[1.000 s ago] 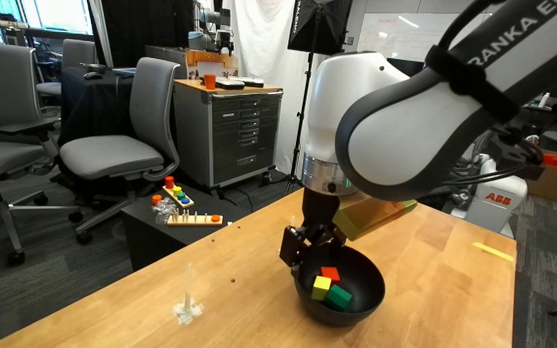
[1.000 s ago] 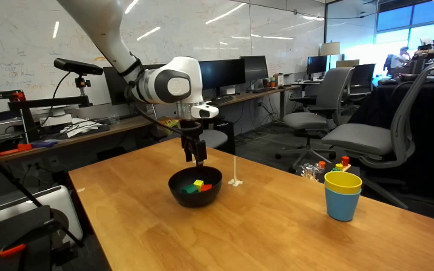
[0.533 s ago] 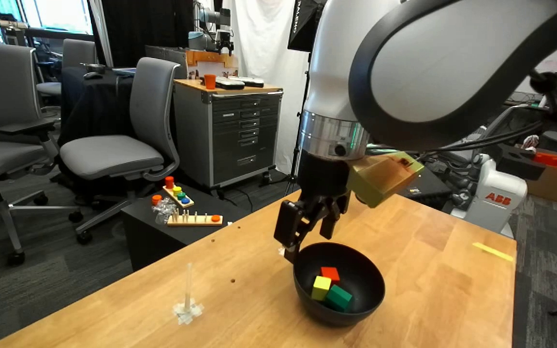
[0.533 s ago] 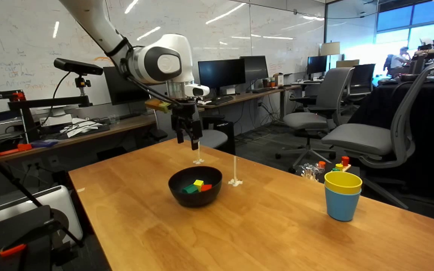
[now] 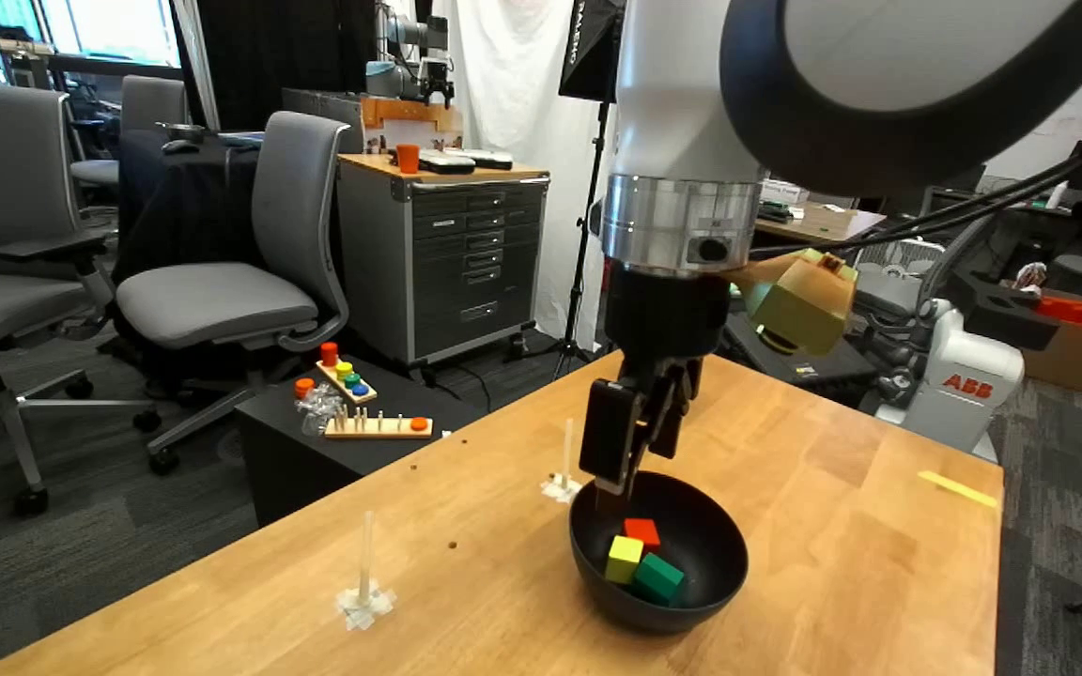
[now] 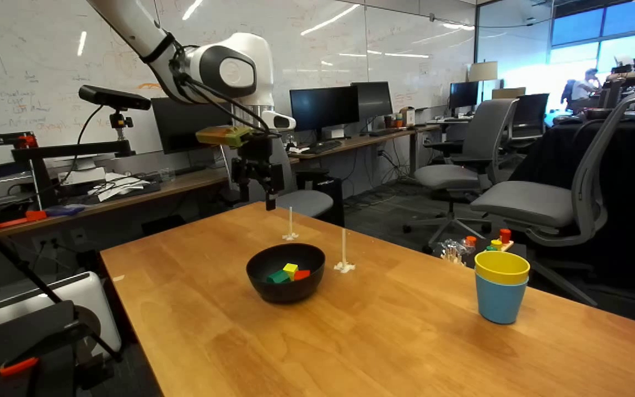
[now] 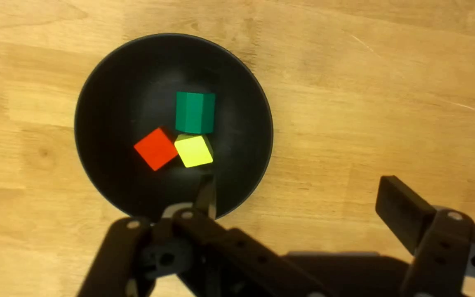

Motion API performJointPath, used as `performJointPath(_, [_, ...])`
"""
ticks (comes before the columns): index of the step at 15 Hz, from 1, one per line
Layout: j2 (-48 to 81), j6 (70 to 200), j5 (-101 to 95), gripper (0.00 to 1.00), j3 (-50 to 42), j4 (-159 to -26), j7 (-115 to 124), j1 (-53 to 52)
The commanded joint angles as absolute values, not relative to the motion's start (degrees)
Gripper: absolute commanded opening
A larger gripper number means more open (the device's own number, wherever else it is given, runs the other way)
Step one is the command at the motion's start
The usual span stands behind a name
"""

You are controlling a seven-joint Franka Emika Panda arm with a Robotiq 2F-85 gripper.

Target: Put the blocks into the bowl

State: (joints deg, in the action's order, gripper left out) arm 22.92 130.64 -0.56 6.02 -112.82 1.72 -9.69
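Black and jointed, the pincer (image 7: 302, 202) has its jaws spread far apart in the wrist view, holding nothing; a red cube (image 7: 156, 148), a yellow cube (image 7: 195, 151) and a green faceted block (image 7: 195, 112) lie close together inside the round black bowl (image 7: 237, 107). In an exterior view the bowl stands on the light wooden bench (image 5: 860, 526). In an exterior view the pincer hangs apart from the bowl, and a yellow cup (image 6: 502, 270) sits nested in a blue cup (image 6: 500, 302).

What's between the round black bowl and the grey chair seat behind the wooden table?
In an exterior view, a thin white stick stands upright on the table between the bowl and the seat.
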Motion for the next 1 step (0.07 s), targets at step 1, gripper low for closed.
performJointPath(1, [22.96, 130.44, -0.68, 1.0, 6.28, -112.74, 1.69, -9.44])
